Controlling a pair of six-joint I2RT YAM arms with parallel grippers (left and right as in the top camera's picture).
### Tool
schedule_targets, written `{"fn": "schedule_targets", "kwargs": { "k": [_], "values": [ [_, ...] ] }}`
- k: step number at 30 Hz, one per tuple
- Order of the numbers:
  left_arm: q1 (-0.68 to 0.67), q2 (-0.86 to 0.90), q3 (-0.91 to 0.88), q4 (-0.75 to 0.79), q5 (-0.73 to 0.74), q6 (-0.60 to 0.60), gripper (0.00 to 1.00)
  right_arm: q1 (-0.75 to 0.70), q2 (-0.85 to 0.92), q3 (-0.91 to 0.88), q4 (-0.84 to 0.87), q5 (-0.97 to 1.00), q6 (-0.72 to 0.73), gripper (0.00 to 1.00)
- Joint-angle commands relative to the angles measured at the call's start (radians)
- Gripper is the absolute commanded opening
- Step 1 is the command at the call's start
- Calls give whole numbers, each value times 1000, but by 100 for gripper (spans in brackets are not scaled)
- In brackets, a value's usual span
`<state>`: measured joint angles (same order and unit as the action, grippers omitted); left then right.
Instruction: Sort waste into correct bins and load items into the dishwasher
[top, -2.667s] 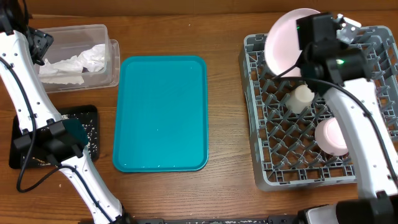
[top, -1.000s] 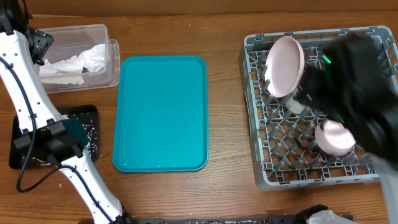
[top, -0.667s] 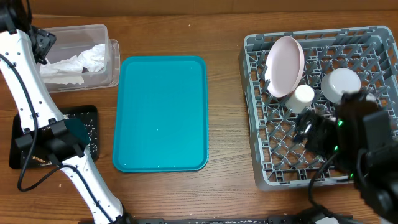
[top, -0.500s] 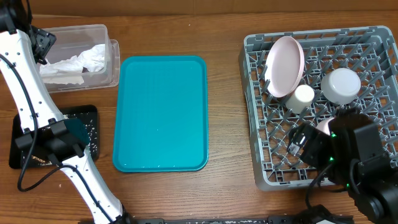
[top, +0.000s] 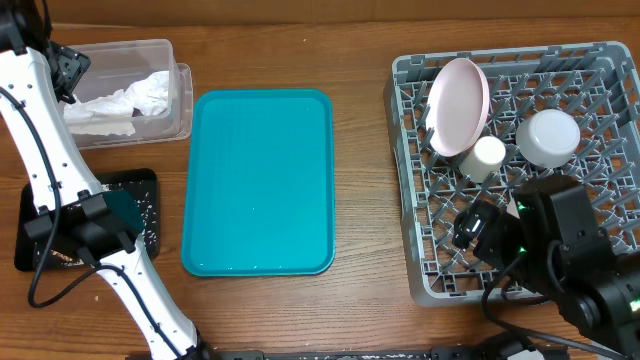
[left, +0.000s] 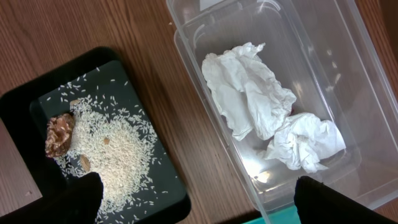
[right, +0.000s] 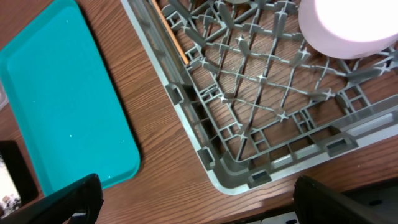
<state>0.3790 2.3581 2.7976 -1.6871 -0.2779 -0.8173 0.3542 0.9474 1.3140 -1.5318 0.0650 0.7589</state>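
Observation:
The grey dish rack (top: 404, 180) holds a pale plate (top: 458, 105) standing on edge, a small white cup (top: 487, 155) and an upturned white bowl (top: 548, 137). My right gripper (right: 199, 200) hangs open and empty over the rack's front left corner (right: 214, 165). Another white bowl (right: 348, 25) lies further in, and a thin wooden chopstick (right: 174, 38) runs along the left wall. My left gripper (left: 199, 202) is open and empty above the wood between the black tray (left: 18, 106) of rice (left: 112, 143) and the clear tub (left: 348, 74) holding crumpled napkins (left: 249, 99).
A large teal serving tray (top: 260, 180) lies bare at the table's middle. The clear tub (top: 182, 100) stands at the back left, with the black tray (top: 145, 185) in front of it. My right arm (top: 560, 250) covers the rack's front right part.
My right arm has pulled back from the rack's far side to its front edge, leaving the plate standing there, and its jaws have opened wide. The left arm has stayed still.

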Motion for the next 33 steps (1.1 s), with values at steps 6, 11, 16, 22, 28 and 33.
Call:
{"fn": "schedule_targets", "kwargs": {
  "k": [6, 11, 16, 22, 28, 33],
  "values": [
    [-6, -24, 18, -2, -17, -17, 100, -1, -67, -158, 167, 71, -12, 100],
    [-6, -24, 18, -2, -17, -17, 100, -51, -256, -403, 506, 14, -114, 100],
    [-6, -24, 18, -2, -17, -17, 100, -109, -502, -668, 863, -60, -286, 100],
    [-18, -24, 18, -2, -17, -17, 100, -162, -740, -909, 1062, -48, -322, 100],
    [-5, -24, 18, -2, -17, -17, 100, -231, -871, -1111, 1245, -48, -322, 100],
    [-25, -24, 18, -2, -17, -17, 100, -257, -924, -1236, 1378, -48, -321, 100]
  ]
}}
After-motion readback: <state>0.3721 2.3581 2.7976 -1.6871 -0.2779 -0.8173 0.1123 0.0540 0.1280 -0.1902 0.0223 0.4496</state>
